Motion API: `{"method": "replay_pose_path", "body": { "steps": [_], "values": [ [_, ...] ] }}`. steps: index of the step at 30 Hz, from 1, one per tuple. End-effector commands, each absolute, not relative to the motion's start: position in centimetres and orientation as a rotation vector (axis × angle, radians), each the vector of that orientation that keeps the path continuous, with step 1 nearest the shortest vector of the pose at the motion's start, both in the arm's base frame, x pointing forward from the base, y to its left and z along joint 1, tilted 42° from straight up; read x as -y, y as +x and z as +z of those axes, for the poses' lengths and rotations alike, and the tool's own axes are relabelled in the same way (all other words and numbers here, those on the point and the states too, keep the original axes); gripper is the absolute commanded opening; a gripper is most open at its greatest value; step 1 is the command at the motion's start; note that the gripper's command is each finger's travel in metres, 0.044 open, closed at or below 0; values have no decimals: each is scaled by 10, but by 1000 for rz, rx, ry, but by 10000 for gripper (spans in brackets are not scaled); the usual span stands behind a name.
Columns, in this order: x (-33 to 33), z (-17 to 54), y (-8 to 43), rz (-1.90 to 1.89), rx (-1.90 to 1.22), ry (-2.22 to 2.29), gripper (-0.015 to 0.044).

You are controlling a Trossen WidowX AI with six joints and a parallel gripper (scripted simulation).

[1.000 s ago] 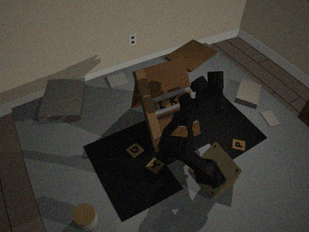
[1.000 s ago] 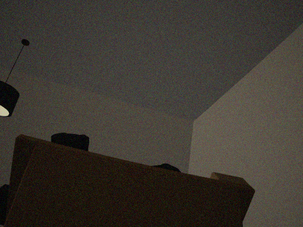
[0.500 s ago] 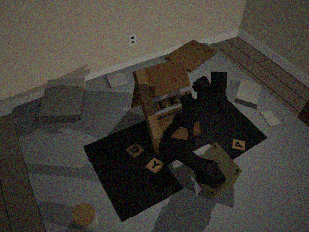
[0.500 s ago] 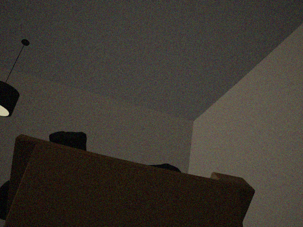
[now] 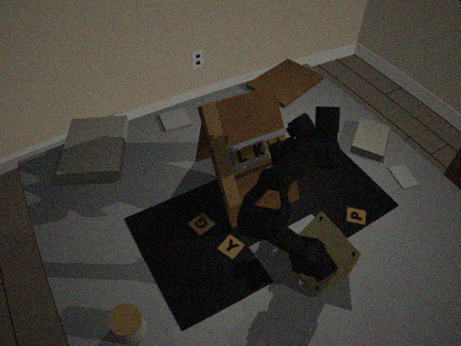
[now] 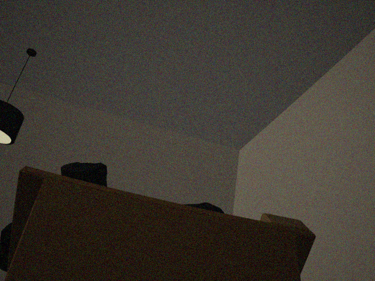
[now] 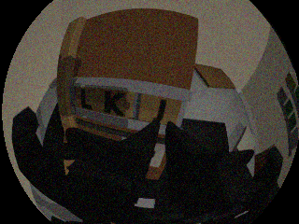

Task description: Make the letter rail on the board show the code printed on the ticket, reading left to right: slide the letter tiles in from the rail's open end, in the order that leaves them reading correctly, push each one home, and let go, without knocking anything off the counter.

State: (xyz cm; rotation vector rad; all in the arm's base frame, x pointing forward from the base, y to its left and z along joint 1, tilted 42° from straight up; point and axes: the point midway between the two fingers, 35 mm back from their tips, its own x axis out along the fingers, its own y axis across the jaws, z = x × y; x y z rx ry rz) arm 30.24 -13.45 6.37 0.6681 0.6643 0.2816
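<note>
The gripper [image 5: 277, 147] [image 7: 163, 125] had its fingers clenched on nothing, near the J tile [image 7: 158, 108], which seemingly sat right of K [image 5: 258, 149] [image 7: 114, 103] in the rail [image 5: 256, 169] [image 7: 133, 84].

Six letter tiles [image 5: 231, 246] [image 7: 97, 99], one board [image 5: 249, 115] [image 6: 157, 236] [image 7: 135, 49], one outlet [image 5: 197, 58].

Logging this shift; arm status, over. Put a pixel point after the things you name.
Black claw [image 5: 277, 143] [image 7: 163, 125] shut, nothing gripped. Tan wooden L [image 5: 240, 155] [image 7: 87, 100] and K [image 5: 258, 149] [image 7: 114, 103] tiles in rail. Obstructions: cannot tell.
</note>
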Motion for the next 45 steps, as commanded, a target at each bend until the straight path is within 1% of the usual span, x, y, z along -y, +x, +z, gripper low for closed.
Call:
{"method": "replay_pose_path", "body": {
  "steps": [1, 8, 17, 27, 45],
  "values": [
    [134, 63, 303, 282, -665, 670, 0],
    [137, 62, 305, 282, -686, 668, 0],
    [157, 48, 329, 340, -990, 627, 0],
    [160, 47, 332, 523, -1319, 561, 0],
    [159, 46, 335, 528, -1324, 559, 0]
  ]
}}
